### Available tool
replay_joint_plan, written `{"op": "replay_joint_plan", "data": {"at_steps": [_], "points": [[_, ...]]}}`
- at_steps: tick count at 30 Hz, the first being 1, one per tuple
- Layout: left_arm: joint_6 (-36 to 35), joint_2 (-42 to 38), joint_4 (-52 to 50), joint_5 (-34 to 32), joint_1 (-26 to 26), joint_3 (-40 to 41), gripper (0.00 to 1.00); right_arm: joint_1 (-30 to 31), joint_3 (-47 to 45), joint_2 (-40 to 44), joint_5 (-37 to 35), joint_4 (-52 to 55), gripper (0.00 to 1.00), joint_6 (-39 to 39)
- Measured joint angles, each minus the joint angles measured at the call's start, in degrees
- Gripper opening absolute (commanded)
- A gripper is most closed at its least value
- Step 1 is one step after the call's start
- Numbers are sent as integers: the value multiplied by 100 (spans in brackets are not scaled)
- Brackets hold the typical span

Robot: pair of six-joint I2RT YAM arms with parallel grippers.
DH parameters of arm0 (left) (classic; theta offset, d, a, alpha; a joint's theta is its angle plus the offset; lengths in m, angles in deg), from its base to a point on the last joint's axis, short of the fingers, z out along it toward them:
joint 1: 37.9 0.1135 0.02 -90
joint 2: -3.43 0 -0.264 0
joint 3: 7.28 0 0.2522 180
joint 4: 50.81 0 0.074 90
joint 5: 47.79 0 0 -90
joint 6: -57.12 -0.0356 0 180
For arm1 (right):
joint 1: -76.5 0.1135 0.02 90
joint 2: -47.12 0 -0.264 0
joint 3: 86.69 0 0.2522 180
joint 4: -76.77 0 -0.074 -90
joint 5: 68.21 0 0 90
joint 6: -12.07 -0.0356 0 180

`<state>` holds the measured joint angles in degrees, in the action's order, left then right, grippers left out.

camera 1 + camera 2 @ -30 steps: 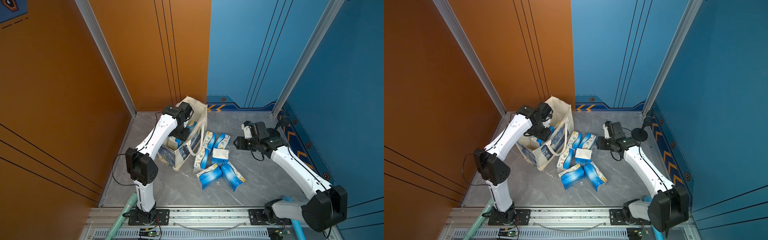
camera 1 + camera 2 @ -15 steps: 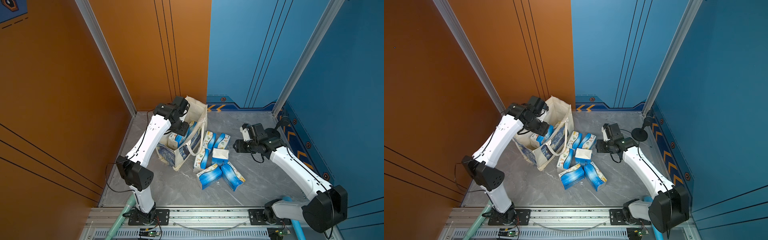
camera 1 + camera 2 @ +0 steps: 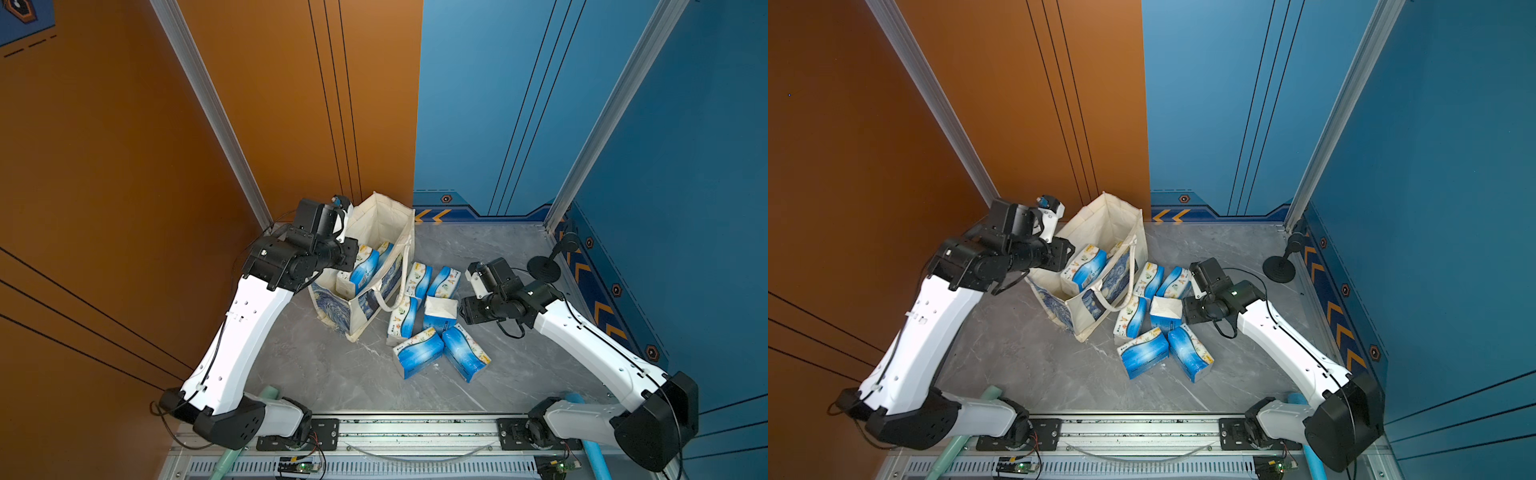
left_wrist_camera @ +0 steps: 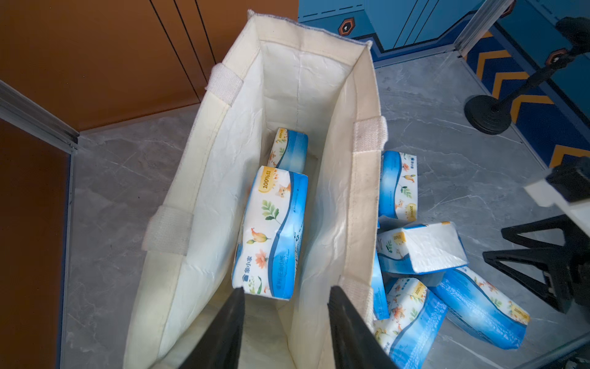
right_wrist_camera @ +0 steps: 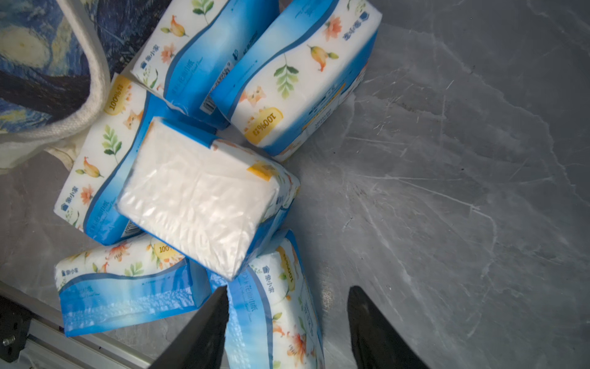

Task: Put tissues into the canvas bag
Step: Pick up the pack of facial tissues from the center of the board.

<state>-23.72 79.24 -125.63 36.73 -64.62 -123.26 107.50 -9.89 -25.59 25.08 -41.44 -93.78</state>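
The canvas bag (image 3: 376, 222) stands with its mouth open just left of centre in both top views, close to the back corner where the orange wall meets the blue one. Its swirling blue print faces the front. One loop handle (image 3: 388, 301) droops down that printed side.

Two of the tissues (image 4: 271, 230) already lie inside. One pack runs lengthwise through the middle of the left wrist picture and a second pack (image 4: 289, 148) sits beyond it, higher in the frame. The left gripper (image 4: 285, 289) hangs over the bag's mouth at the bottom edge of that picture. Its black fingers (image 4: 230, 329) are spread and there is nothing between them.

Six more packs sit in a loose heap on the grey marble floor (image 3: 332, 374), just right of the bag near the centre of the top views. One of them (image 5: 198, 195) lies on top, turned with its plain white face up.

The right gripper (image 5: 287, 290) hovers at the right edge of the heap, low in the right wrist picture. Its jaws are apart and closed on nothing, and a blue pack (image 5: 271, 319) shows through the gap. I cannot tell whether a finger touches it. A black round-based stand (image 3: 543, 268) waits near the right wall.
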Motion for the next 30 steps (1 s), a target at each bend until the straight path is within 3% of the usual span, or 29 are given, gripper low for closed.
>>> {"op": "replay_joint_plan", "data": {"at_steps": [8, 11, 18, 30], "points": [[754, -1252, 439, -293, -468, 1563, 49, 590, -210, -63, -59, 378, 70, -33], [984, -1521, 511, -413, -782, 1875, 49, 719, -339, -153, -59, 448, 75, -74], [1191, -1445, 734, -680, -1421, 1937, 50, 839, -575, -291, -173, 505, 76, -116], [1235, -1290, 772, -809, -1460, 1937, 53, 1154, -774, -391, -208, 538, 79, -236]]}}
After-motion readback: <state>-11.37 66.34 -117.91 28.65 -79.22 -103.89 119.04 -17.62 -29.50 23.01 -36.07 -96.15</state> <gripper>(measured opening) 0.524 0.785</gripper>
